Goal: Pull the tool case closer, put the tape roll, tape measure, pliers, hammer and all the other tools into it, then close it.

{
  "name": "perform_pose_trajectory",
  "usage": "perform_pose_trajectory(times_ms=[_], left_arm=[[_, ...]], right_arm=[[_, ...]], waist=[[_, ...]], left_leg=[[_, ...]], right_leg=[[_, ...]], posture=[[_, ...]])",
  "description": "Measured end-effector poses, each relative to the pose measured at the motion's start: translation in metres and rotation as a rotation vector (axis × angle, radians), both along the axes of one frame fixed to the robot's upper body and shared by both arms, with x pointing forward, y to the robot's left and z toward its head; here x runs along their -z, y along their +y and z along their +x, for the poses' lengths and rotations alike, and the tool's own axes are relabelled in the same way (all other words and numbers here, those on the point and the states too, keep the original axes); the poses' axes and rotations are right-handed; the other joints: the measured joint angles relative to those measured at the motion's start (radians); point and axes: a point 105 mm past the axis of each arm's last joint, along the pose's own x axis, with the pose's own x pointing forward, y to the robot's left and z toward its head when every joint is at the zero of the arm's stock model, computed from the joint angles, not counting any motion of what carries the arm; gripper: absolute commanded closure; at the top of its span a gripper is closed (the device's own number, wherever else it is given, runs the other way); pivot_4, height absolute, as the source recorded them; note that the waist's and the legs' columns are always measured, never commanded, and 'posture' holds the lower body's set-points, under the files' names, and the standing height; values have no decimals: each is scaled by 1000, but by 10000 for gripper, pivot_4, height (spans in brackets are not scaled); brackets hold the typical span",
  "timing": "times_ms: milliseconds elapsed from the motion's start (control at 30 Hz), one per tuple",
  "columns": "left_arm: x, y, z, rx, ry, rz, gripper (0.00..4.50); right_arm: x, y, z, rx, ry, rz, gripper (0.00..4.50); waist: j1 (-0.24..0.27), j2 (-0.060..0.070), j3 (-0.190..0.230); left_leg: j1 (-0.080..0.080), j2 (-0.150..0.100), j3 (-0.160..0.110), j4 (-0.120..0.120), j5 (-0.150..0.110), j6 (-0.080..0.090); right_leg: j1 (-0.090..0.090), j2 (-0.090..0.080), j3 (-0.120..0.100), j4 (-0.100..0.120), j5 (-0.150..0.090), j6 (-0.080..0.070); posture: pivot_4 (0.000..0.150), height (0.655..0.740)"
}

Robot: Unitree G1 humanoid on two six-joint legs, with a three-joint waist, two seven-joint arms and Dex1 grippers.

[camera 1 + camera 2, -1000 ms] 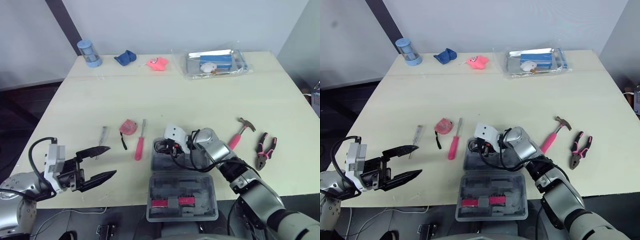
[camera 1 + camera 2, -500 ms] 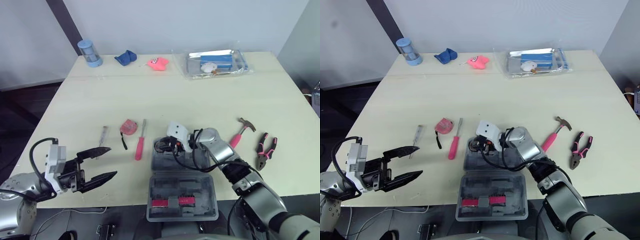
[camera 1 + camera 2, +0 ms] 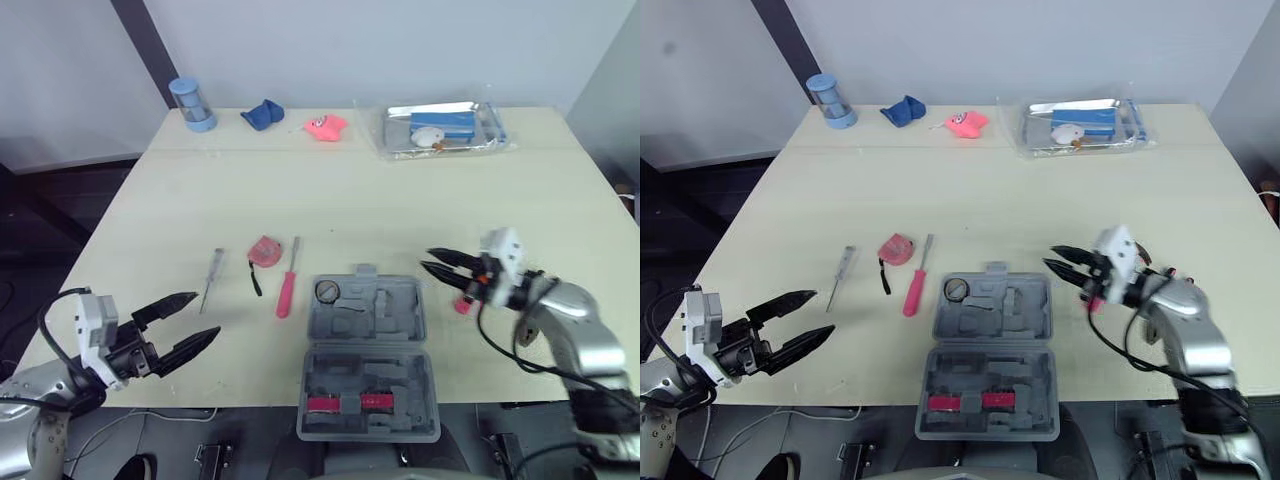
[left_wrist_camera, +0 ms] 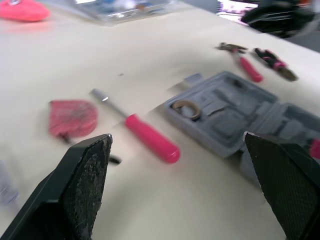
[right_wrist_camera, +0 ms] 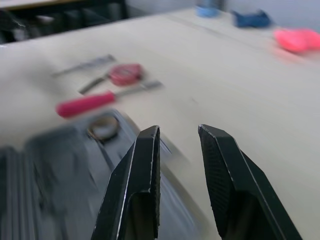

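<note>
Silver arms [image 3: 582, 328], black cables [image 3: 484, 328]; left tool [image 3: 206, 315] and right tool [image 3: 426, 259] black.

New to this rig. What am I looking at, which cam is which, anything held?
A humanoid robot with two arms. The two wide pictures come from its head camera, looking down at a table; the other two from a camera on each wrist. The left gripper and right gripper both have open jaws and hold nothing. On the table: an open tool case with a tape roll in it, a pink screwdriver, tape measure, hammer and pliers.
</note>
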Motion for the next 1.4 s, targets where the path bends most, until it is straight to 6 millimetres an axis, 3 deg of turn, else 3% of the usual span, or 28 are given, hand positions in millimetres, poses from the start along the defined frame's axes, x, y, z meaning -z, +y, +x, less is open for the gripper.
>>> perform_pose_trajectory(times_ms=[167,267,400,533,833,1200,1400], left_arm=[[2,14,-2,-78,6,-5,0],[11,27,-6,-136,40,-11,0],[18,38,-9,-184,57,-14,0],[26,47,-11,-213,78,-12,0],[46,62,-26,-285,139,-20,0],[50,59,-30,-293,134,-27,0],[38,45,-28,-264,101,-24,0]], right_arm=[[16,-62,-24,210,59,9,32133],[27,-102,-46,359,91,13,19663],[51,-130,-74,475,164,24,586],[65,-148,-95,545,202,33,158],[82,-177,-119,648,254,32,158],[73,-178,-112,634,218,18,158],[51,-169,-99,573,156,9,158]], waist=[[1,0,0],[1,-1,-1],[0,-2,-1],[-3,-2,-2],[-1,-4,-3],[0,-4,-4],[2,-5,-4]], left_leg=[[1,0,2,0,0,0],[1,0,2,0,0,0],[3,0,3,0,0,0],[4,0,5,0,0,0],[4,1,6,0,0,0],[4,1,6,0,0,0],[4,1,6,0,0,0]], right_leg=[[1,0,1,0,0,0],[1,0,2,0,0,0],[3,0,2,0,0,0],[3,0,4,0,0,0],[3,0,4,0,0,0],[3,0,5,0,0,1],[3,0,5,0,0,1]], posture=[[1500,7400],[1500,7400],[1500,7400],[1500,7400],[1500,7400],[1500,7400],[1500,7400]])
